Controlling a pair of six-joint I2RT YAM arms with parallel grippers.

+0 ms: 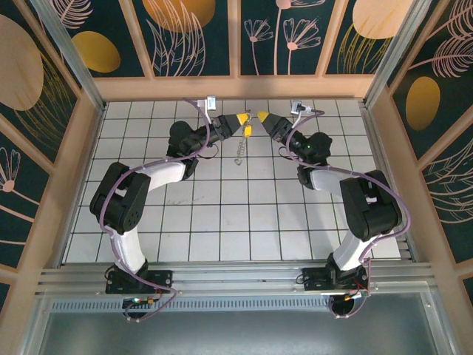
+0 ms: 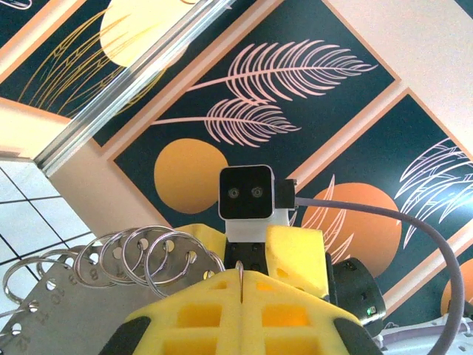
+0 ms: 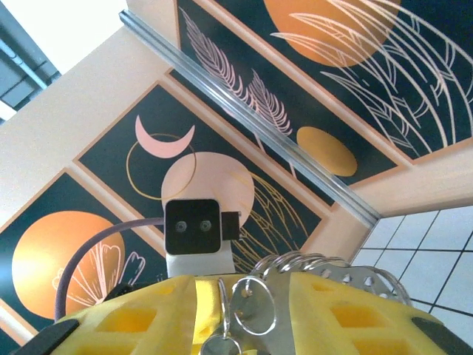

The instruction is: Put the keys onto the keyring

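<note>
Between jaws of my left gripper (image 2: 240, 285), pressed together: keyring (image 2: 140, 255) wire, pinched. Jaws of my right gripper (image 3: 255, 296) part-spread, keyring loop just beyond them.

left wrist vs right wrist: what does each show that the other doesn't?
Left wrist: left fingers shut on a thin metal piece, stamped numbers on the keyring plate, the right arm's camera.
Right wrist: right fingers apart, a silver ring face-on beyond the gap, the left arm's camera.
Both: the keyring plate with its row of rings, painted wall panels.
</note>
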